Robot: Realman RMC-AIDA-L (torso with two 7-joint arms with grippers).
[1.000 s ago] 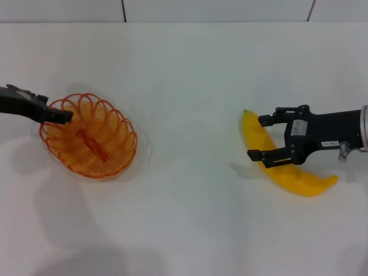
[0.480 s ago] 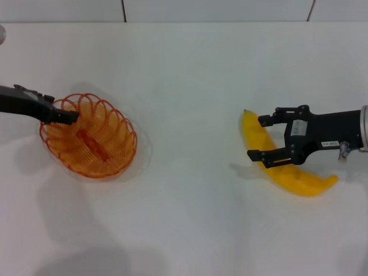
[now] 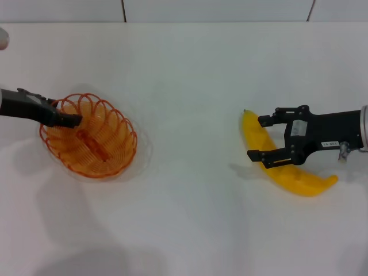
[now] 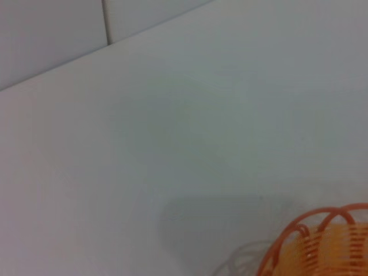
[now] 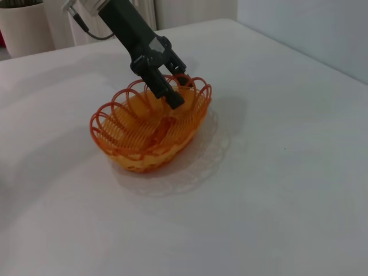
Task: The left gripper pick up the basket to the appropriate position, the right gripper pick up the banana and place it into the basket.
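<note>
- We had our left tool (image 3: pixel 73 120), the black two-fingered claw on its dark forearm, reaching over the near rim of the shallow oval basket of orange looped wire (image 3: pixel 109 155), tip down inside the bowl; whether its fingers had closed on a loop we could not tell.
- The basket sat flat on the white tabletop (image 3: pixel 190 86), well over on our left, with its scalloped rim standing up in open arches; the right wrist view showed the same claw (image 5: pixel 172 98) dipped just past those arches.
- We judged that basket light and springy: thin wire, mostly air, and liable to tilt if lifted from one side, so the rim loop at the claw was the sensible hold.
- Over on the right, our right tool (image 3: pixel 261 138), black with the bulky white-grey housing behind it, stood spread wide, one finger on each side of the long, curved, smooth bright-yellow banana (image 3: pixel 299 181), gripping nothing.
- The banana lay on the tabletop, well apart from the basket, small dark tip pointing away from us.
- We reckoned its skin smooth and a bit slippery, the flesh soft, so a gentle pinch across the thick middle looked best.
</note>
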